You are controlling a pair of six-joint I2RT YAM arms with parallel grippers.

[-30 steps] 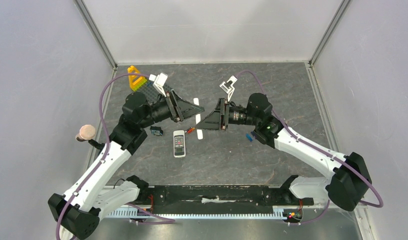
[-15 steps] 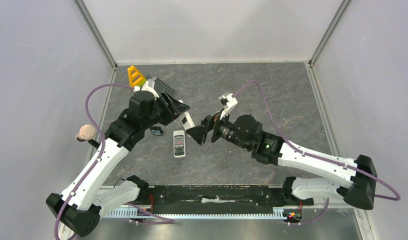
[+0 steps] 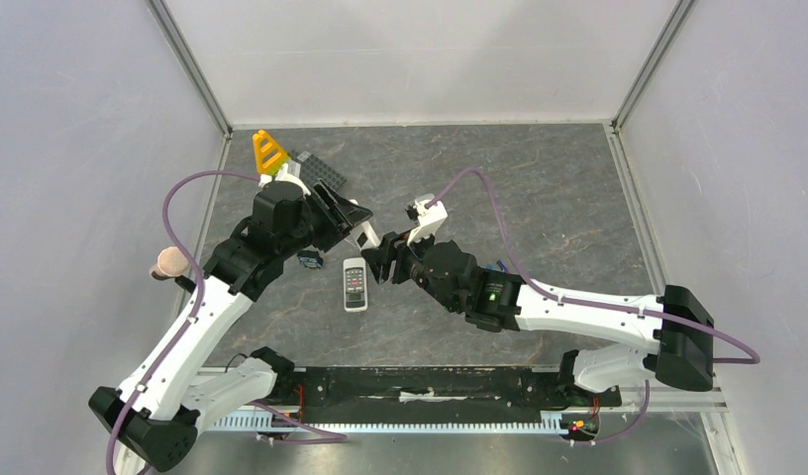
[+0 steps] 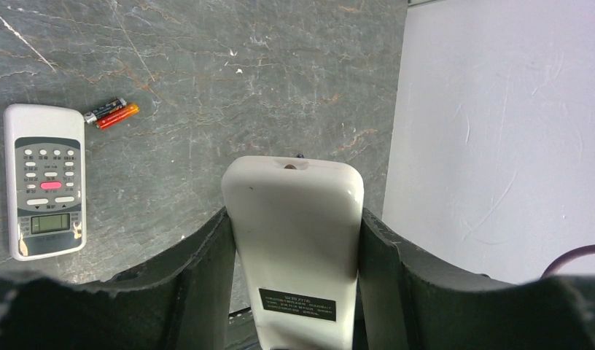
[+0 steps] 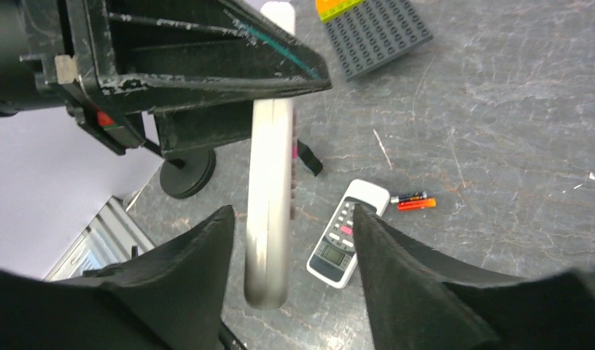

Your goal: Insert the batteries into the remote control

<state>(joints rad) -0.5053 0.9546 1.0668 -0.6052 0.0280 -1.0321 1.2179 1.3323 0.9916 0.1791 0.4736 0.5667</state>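
My left gripper (image 3: 363,228) is shut on a long white remote (image 4: 293,240), held above the table with its plain back and black label up in the left wrist view. My right gripper (image 5: 291,211) is open, and that remote's free end (image 5: 269,219) hangs between its fingers, nearer the left one and touching neither. A small white remote (image 3: 354,284) lies face up on the table; it also shows in the left wrist view (image 4: 45,181). Beside it lie two batteries (image 4: 111,113), one red-orange and one dark; they show in the right wrist view too (image 5: 415,200).
A grey studded plate (image 3: 321,173) and a yellow-orange triangular piece (image 3: 269,151) sit at the back left. A small black object (image 3: 310,259) lies left of the small remote. A pink knob (image 3: 170,261) stands at the left edge. White walls surround the table.
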